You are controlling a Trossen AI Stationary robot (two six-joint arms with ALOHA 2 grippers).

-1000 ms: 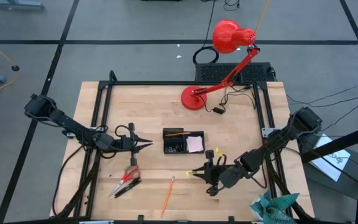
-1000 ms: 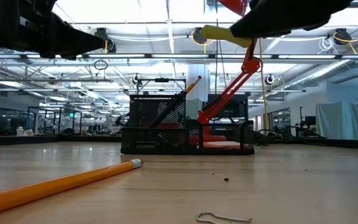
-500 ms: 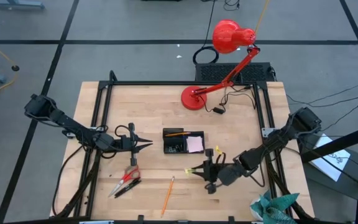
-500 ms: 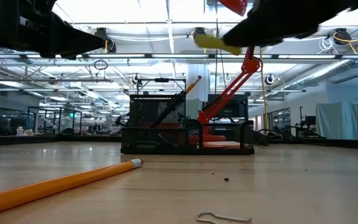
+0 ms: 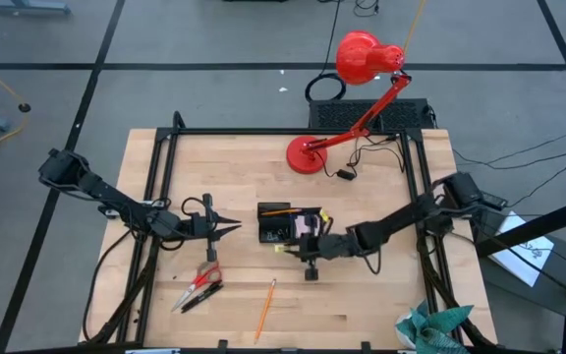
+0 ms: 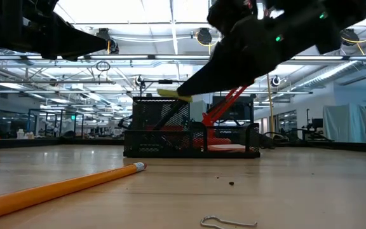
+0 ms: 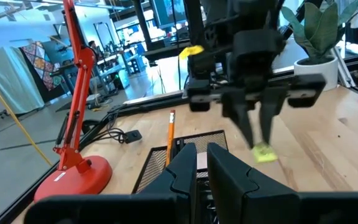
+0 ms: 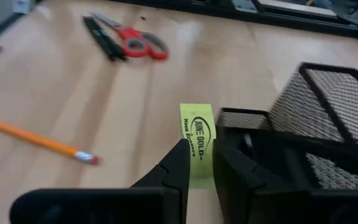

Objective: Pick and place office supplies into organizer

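My right gripper [image 8: 197, 163] pinches a yellow-green eraser [image 8: 197, 142] by its lower end, with the organizer [image 8: 303, 124] just beside and ahead of my fingertips. The risk, as I judge it, is release too early: the eraser pokes out past my fingers near the mesh rim, so it could catch there and tumble outside. My left gripper [image 5: 232, 228], fingers nearly together and empty, waits to the left of the organizer, near the scissors [image 5: 202, 282] and pencil [image 5: 265, 309].
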